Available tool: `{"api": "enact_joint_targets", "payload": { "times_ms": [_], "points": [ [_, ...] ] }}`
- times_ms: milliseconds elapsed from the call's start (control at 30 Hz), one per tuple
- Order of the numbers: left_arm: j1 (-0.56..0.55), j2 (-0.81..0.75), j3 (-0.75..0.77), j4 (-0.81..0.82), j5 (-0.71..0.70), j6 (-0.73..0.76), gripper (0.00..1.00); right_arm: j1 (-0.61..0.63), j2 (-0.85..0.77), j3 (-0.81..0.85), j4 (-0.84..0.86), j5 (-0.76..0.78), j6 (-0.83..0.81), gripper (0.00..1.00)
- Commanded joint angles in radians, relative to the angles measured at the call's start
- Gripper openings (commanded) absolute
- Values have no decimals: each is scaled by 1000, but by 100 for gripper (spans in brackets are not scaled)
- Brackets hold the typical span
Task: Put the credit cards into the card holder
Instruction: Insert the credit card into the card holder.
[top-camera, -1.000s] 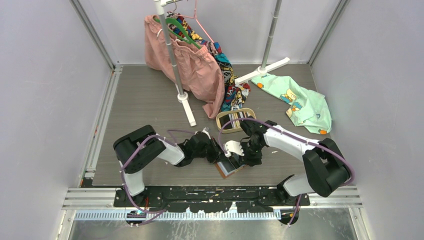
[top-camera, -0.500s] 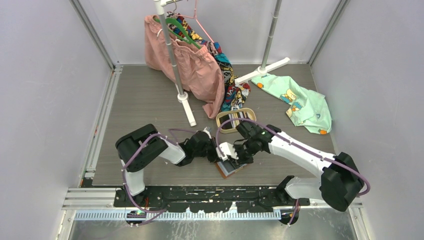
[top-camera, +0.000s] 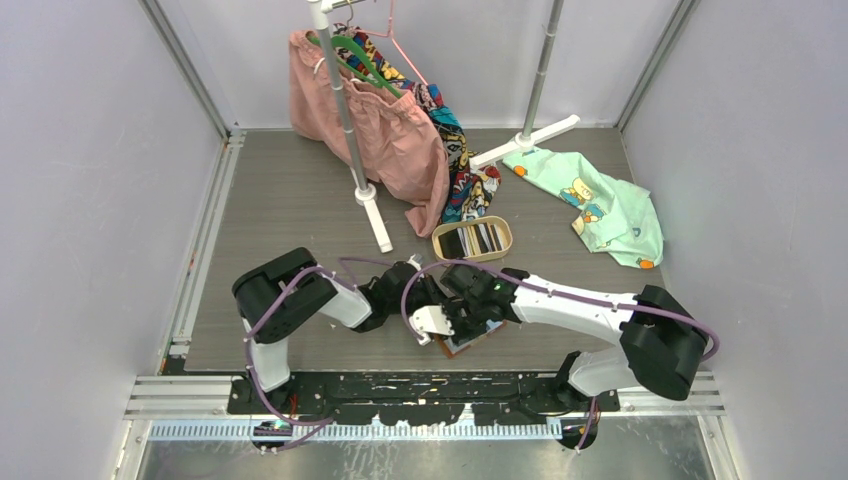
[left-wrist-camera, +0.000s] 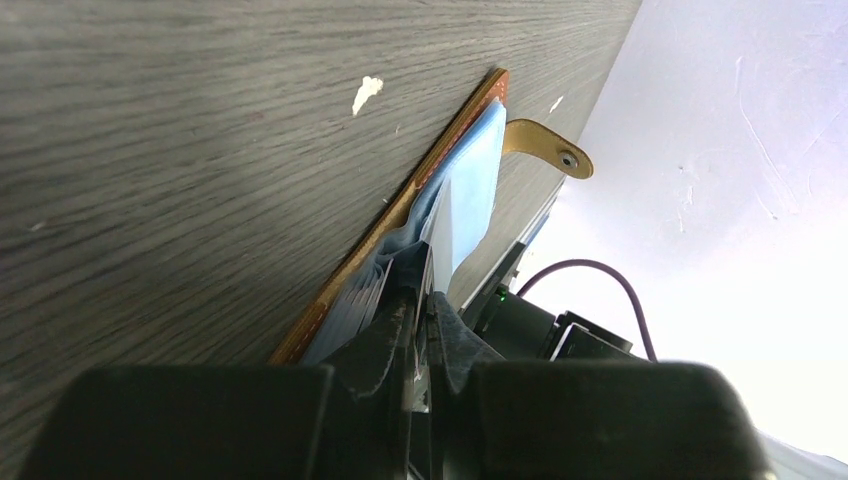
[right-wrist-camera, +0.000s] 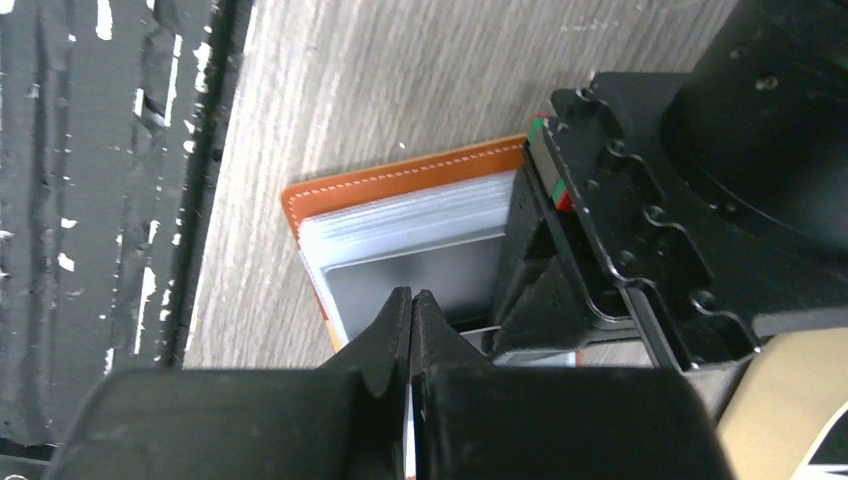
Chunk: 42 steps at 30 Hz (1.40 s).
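Observation:
The tan card holder (top-camera: 468, 343) lies open near the table's front edge, its bluish pockets (left-wrist-camera: 470, 160) fanned up. My left gripper (left-wrist-camera: 422, 290) is shut on one thin pocket leaf and holds it raised; it comes in from the holder's left (top-camera: 432, 300). My right gripper (right-wrist-camera: 412, 295) is shut, its tips just above the grey top pocket (right-wrist-camera: 420, 275) of the card holder (right-wrist-camera: 400, 205). A whitish sliver shows in the slit between its fingers; I cannot tell what it is. Dark credit cards (top-camera: 472, 241) lie in the oval beige tray (top-camera: 437, 240) behind.
The left gripper's black body (right-wrist-camera: 640, 210) crowds the holder's right side in the right wrist view. A black rail (right-wrist-camera: 110, 200) runs along the table's near edge. Rack poles (top-camera: 372, 205), a pink garment (top-camera: 385, 130) and a green garment (top-camera: 600, 205) sit further back.
My right arm has swung left and down across the card holder, its gripper going from open to shut, and the tray behind is uncovered. The left gripper has stayed at the holder.

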<state>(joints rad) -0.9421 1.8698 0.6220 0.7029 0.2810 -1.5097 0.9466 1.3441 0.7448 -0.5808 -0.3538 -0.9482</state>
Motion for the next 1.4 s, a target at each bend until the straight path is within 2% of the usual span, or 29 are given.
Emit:
{"api": "enact_joint_targets", "payload": {
  "times_ms": [0, 367, 667, 967, 1033, 1233, 1367],
  "points": [
    [-4, 38, 2, -81, 19, 38, 10, 6, 4, -4, 62, 88, 6, 1],
    [-4, 48, 12, -82, 38, 40, 16, 1, 15, -9, 31, 182, -37, 1],
    [-4, 53, 14, -82, 43, 45, 24, -40, 12, -8, -10, 190, -62, 1],
    [0, 47, 13, -88, 42, 55, 26, -82, 19, -6, -26, 219, -77, 1],
    [2, 43, 13, -93, 42, 60, 27, -93, 6, 2, -36, 195, -66, 1],
    [3, 52, 21, -96, 53, 64, 27, -107, -52, 13, -95, -28, -64, 3],
    [4, 59, 22, -86, 53, 60, 27, -73, -22, 8, -75, -28, -55, 3]
  ]
}}
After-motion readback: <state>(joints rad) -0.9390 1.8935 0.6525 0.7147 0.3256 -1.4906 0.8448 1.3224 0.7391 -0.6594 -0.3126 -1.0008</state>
